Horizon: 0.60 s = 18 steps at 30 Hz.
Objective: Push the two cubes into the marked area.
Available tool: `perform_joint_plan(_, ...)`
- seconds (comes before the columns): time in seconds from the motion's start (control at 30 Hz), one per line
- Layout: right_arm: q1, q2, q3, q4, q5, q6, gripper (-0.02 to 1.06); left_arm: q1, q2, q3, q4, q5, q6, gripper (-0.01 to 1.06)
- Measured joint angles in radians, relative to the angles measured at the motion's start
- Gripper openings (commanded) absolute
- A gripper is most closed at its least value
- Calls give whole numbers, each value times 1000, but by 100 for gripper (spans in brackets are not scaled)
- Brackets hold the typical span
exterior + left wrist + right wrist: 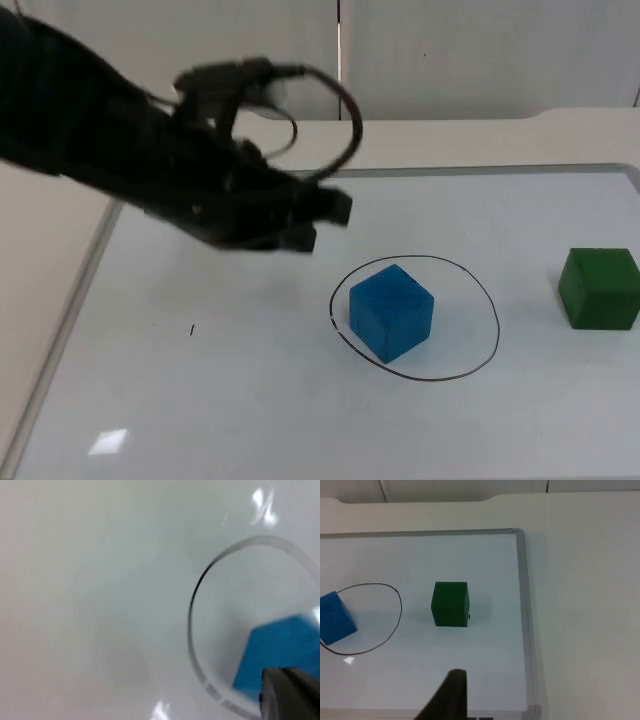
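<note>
A blue cube (391, 311) stands inside the black hand-drawn oval (470, 276) on the whiteboard; it is also seen in the left wrist view (272, 652) and the right wrist view (335, 618). A green cube (599, 288) sits outside the oval, to its right, near the board's right edge (450, 604). My left gripper (322, 222) hovers up and to the left of the blue cube, apart from it. My right gripper (451, 695) waits on the near side of the green cube, well short of it.
The whiteboard has a grey frame (522, 605) along its right and far sides, with bare table (590, 605) beyond it. A small black mark (192, 329) lies on the board at the left.
</note>
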Motion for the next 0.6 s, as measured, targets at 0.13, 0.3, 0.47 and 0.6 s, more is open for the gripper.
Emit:
perform_joint_plan(0.13, 0, 0, 0, 0, 0, 0, 105, 0, -151, 0, 35, -1, -32, 0)
perform_joint_plan(0.3, 0, 0, 0, 0, 0, 0, 105, 0, -307, 0, 145, -1, -137, 0)
perform_joint_plan(0.47, 0, 0, 0, 0, 0, 0, 105, 0, -469, 0, 267, 13, -250, 0)
perform_joint_plan(0.6, 0, 0, 0, 0, 0, 0, 105, 0, -545, 0, 365, 28, -320, 0)
